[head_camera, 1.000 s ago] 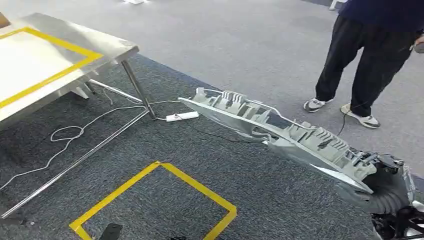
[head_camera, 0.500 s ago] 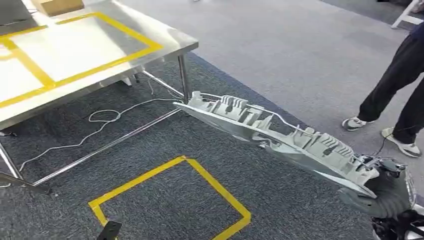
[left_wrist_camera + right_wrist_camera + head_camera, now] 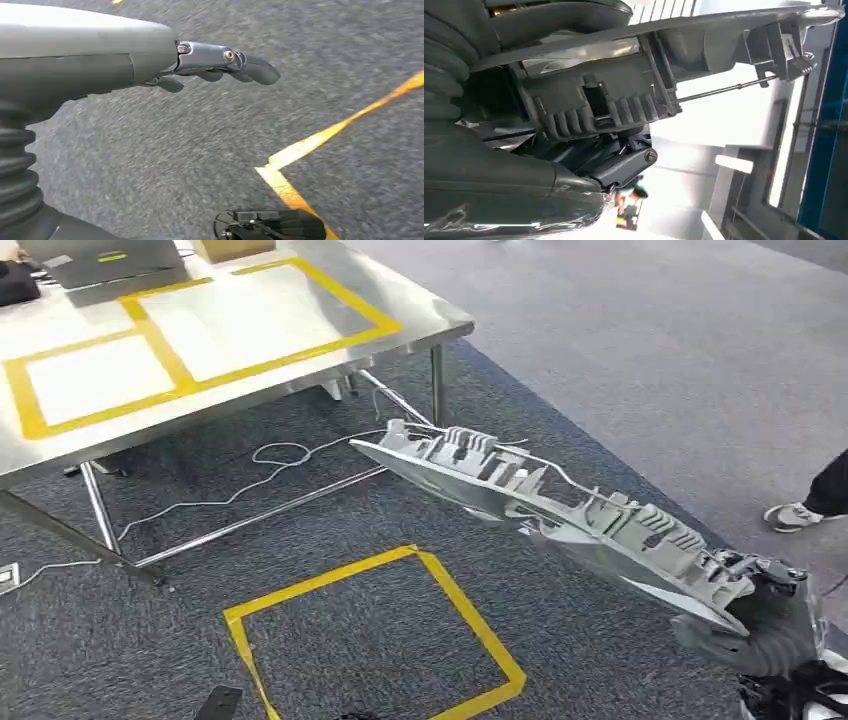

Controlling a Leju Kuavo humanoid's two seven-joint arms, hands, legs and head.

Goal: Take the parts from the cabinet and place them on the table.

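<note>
Long grey ribbed plastic part [image 3: 560,515]: held at one end by the right hand [image 3: 765,625], fingers [image 3: 624,167] wrapped under it; long axis slanting over the carpet, free end pointing toward the steel counter with yellow tape [image 3: 420,325]. Left hand [image 3: 220,62]: holding nothing, fingers loosely curled.

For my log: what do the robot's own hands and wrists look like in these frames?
The left hand has a smooth grey shell, a metal link with two screws, dark rounded fingers and a black ribbed wrist bellows. The right hand shows the same grey casing, a screw-headed link and dark ribbed cover, with clear plastic film near it.
</note>
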